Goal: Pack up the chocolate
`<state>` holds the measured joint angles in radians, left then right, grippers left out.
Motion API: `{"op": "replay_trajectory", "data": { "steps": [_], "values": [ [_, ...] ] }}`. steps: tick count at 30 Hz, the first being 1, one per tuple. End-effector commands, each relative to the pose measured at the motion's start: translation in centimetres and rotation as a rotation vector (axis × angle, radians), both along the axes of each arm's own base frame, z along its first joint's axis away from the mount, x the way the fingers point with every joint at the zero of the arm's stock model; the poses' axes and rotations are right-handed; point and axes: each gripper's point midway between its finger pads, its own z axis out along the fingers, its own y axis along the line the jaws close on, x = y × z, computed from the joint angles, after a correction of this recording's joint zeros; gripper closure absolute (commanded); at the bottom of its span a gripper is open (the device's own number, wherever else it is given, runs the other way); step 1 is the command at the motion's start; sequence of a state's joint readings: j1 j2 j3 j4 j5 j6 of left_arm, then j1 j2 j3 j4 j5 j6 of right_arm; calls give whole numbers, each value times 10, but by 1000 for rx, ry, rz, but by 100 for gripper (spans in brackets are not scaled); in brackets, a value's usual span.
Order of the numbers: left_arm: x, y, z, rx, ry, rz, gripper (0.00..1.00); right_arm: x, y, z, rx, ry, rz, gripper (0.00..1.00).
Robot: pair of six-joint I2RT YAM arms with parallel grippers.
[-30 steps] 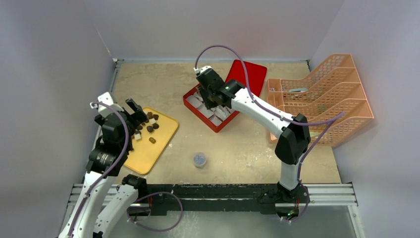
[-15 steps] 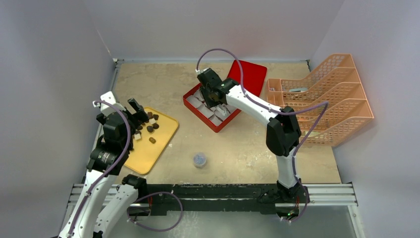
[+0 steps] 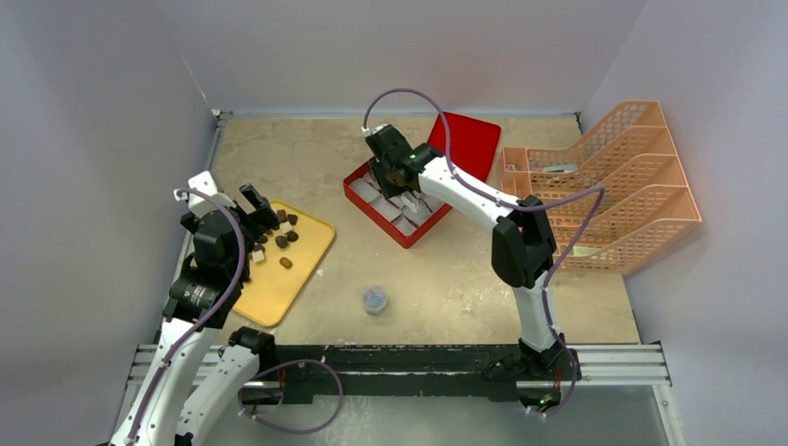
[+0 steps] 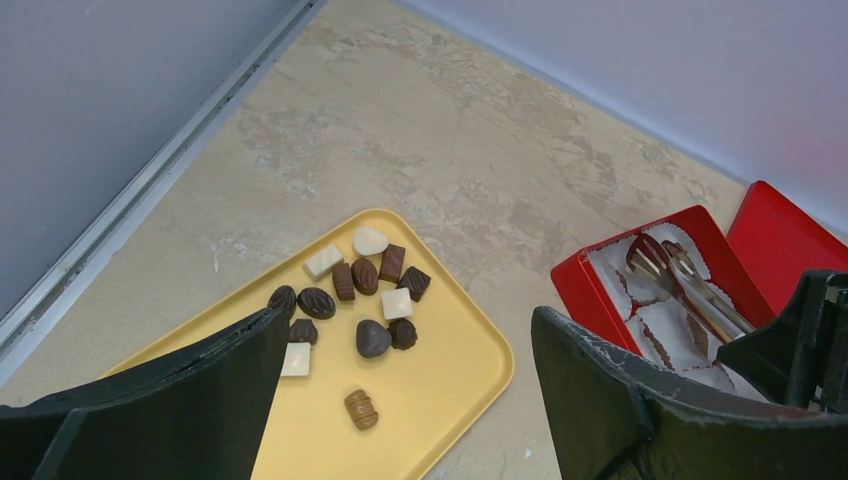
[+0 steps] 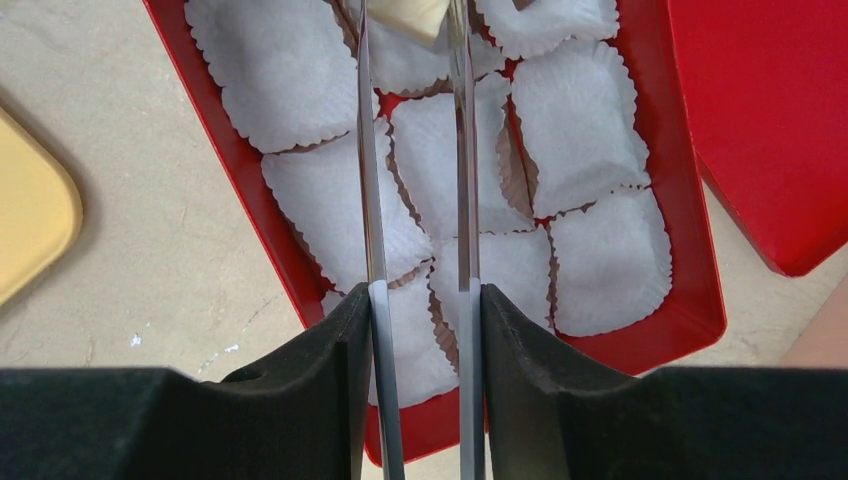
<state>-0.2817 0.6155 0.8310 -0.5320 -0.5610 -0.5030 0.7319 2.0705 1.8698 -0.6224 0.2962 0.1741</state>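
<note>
Most of the chocolate (image 4: 365,275) lies in a loose cluster on the yellow tray (image 4: 455,385) at the left side of the tabletop (image 3: 307,158). The pieces are mainly dark brown with a few pale squares among them, and one ridged brown piece lies apart nearer the tray's front edge. The left claw (image 4: 405,325) hangs above that tray with its jaws spread wide and nothing between them.

The right claw (image 5: 425,300) is closed on a pair of metal tongs (image 5: 365,200), its two pads pressing the blades from either side. The blades reach out over the open red box (image 5: 250,190). At the top edge of the right wrist view a cream-white piece (image 5: 415,15) sits between their tips, above a liner at the far end of the box. Whether it touches the liner cannot be told. The box is filled with white paper liners (image 5: 585,120), and the ones in view hold no chocolate.

The red lid (image 5: 780,130) lies just beside the box. An orange file rack (image 3: 604,186) stands to the right, and a small round cap (image 3: 374,298) rests near the front middle.
</note>
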Motion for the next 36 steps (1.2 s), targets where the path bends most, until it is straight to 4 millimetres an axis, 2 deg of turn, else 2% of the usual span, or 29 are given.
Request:
{"op": "replay_trajectory", "data": {
  "steps": [1,7,11,19,29,36],
  "values": [
    [3,0,12,3,-48,-5,9,18,11,24,48,-75,4,66],
    [3,0,12,2,-51,-4,9,19,10,20,35,-71,-1,63],
    [3,0,12,2,-50,-4,10,18,7,23,33,-75,-9,58],
    [2,1,13,0,-52,-1,10,15,1,30,21,-79,-18,54],
    [1,0,14,-8,-53,-4,9,10,-2,47,38,-92,-16,53],
    [0,0,21,-22,-69,-3,10,6,-11,73,48,-135,-31,56]
  ]
}}
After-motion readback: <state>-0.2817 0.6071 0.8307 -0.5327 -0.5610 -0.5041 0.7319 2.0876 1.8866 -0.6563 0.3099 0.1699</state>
